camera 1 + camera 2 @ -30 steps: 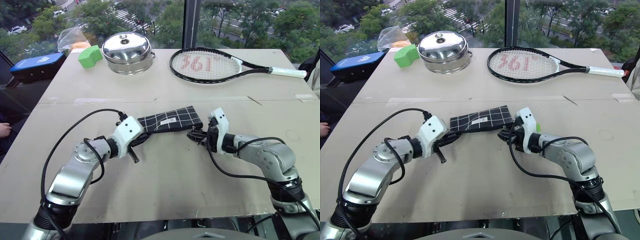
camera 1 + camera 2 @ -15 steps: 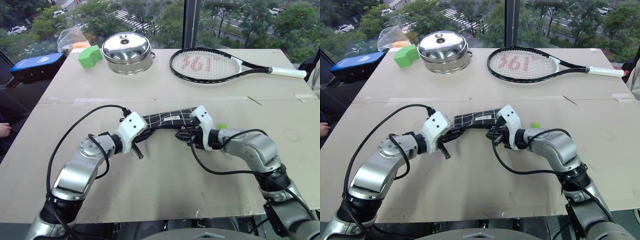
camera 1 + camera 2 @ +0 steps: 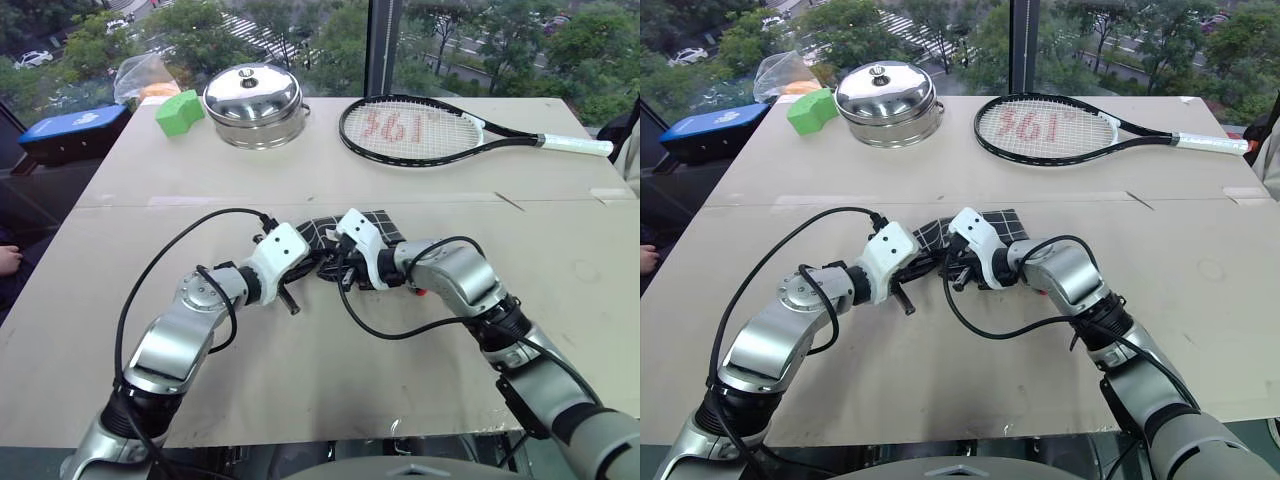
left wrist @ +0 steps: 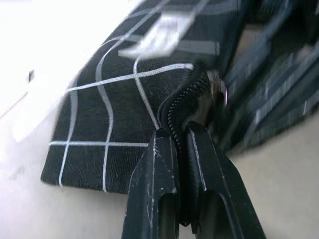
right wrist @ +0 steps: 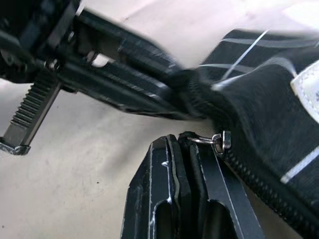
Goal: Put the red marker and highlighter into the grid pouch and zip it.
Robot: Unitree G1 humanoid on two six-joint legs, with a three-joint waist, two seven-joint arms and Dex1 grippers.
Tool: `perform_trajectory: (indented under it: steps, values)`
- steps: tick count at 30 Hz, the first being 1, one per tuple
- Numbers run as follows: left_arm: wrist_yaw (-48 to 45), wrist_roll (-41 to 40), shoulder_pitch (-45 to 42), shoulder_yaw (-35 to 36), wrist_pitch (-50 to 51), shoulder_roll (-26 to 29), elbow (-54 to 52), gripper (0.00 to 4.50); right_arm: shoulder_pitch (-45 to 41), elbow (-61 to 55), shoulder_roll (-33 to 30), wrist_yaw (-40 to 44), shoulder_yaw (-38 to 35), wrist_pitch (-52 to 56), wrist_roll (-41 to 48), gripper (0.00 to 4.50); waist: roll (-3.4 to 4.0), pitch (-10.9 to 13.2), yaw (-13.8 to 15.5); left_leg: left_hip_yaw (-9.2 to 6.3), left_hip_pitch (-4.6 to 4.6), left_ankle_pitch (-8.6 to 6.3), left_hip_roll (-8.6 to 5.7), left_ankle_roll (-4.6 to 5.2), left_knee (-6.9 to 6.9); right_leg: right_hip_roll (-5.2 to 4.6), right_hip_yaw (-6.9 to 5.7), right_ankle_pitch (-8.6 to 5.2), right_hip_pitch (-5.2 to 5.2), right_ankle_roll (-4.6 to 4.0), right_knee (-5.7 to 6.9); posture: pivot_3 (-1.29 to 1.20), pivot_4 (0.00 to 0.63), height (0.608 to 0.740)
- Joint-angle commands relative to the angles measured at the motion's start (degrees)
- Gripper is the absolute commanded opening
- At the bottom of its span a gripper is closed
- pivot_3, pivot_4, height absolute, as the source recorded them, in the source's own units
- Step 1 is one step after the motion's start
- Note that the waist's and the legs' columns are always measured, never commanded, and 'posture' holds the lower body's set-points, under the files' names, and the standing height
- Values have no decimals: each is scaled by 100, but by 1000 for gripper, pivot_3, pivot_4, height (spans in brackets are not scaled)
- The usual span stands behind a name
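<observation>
- Pinching the zipper edge of the grid pouch (image 4: 124,124), the left gripper (image 4: 182,134) has its two black fingers pressed together on the fabric at the end of the zipper teeth.
- Just beside it, the right gripper (image 5: 187,144) is clamped on the zipper pull (image 5: 212,141), whose small metal ring shows at its fingertips.
- Both grippers meet at the left end of the pouch, almost touching, in the middle of the table (image 3: 330,160).
- The grid pouch lies flat on the table beyond the grippers, its white label (image 4: 159,37) facing up; whether it is fully zipped cannot be told.
- Something small and red (image 3: 418,292) peeks out by the right forearm; what it is cannot be told.
- At the far side of the table stand a steel lidded pot (image 3: 254,104) and a green block (image 3: 179,111), with a tennis racket (image 3: 440,131) lying well apart to the right.
</observation>
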Motion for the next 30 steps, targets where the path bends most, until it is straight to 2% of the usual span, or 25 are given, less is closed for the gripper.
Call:
perform_trajectory:
  steps: [1, 4, 6, 8, 11, 12, 15, 16, 18, 23, 30]
  values:
    - [-33, -143, -7, -13, -134, -120, -193, 0, -138, -79, 117, 277, 57, -543, -147, 18, 1, 1, -3, -1, 0, 0, 0, -1, 0, 0, -1, 0, 0, 0, 1, 0, 150, 740]
    - [-82, -194, 95, 199, -179, -45, -141, 0, 132, -489, -305, 475, -186, -608, -156, 1015, 1, 1, 7, -4, -1, 2, 0, -3, 0, -1, -3, 0, 0, 0, 0, 0, 150, 740]
    - [-146, -248, 109, 323, -230, 35, -59, 0, 450, -1050, -648, 446, -383, -619, -159, 1855, -2, 0, 30, -7, -3, 2, 1, -4, 0, -3, -2, 0, 1, 0, -2, 0, 150, 740]
    - [-207, -274, 114, 381, -300, 112, 14, 0, 747, -1613, -917, 497, -623, -457, 39, 2909, -2, 0, 24, -7, -6, 2, -2, -4, 1, -11, -1, 0, 2, 0, -5, 0, 150, 740]
    - [-327, -306, 101, 446, -431, 225, 169, 0, 1372, -2644, -1343, 591, -1372, 154, 813, 2909, -2, 1, 25, -7, -4, 2, -2, -4, 1, -13, -2, 0, 3, 0, -5, 0, 150, 740]
    - [-352, -314, 96, 454, -460, 242, 202, 0, 1512, -2819, -1352, 472, -1599, 256, 955, 2640, -2, 1, 23, -7, -2, 2, -2, -4, 0, -13, -2, 0, 4, 0, -4, 0, 150, 740]
    - [-384, -337, 70, 466, -500, 256, 262, 0, 1668, -2988, -1056, -137, -2228, 692, 1337, 1628, -2, 2, -6, -4, 3, -10, 2, 16, -2, -4, -3, -1, 3, 0, -3, 0, 150, 740]
    - [-393, -346, 66, 464, -509, 253, 273, 0, 1695, -3007, -912, -418, -2390, 817, 1355, 1041, -1, 2, -3, -5, 5, -11, 5, 16, -2, -1, -2, -1, 3, -1, -1, 0, 150, 740]
    - [-418, -363, 57, 454, -515, 248, 281, 0, 1701, -2977, -661, -906, -2584, 1009, 1331, 138, -1, 2, 10, -11, 4, -11, 5, 17, -2, -1, -2, -1, 3, -2, 2, 0, 150, 740]
    - [-456, -395, -46, 414, -504, 251, 289, 0, 1515, -2511, -421, -1499, -2264, 1018, 872, 60, 0, 3, 27, -9, 0, -4, 0, 6, -1, -2, 1, -1, 1, -2, 1, 0, 150, 740]
    - [-433, -397, -124, 409, -430, 254, 280, 0, 1368, -2529, -520, -1321, -1940, 989, 881, 60, -1, 2, 17, -5, 0, 3, -1, -6, -2, 1, -1, 0, 1, -1, -1, 0, 150, 740]
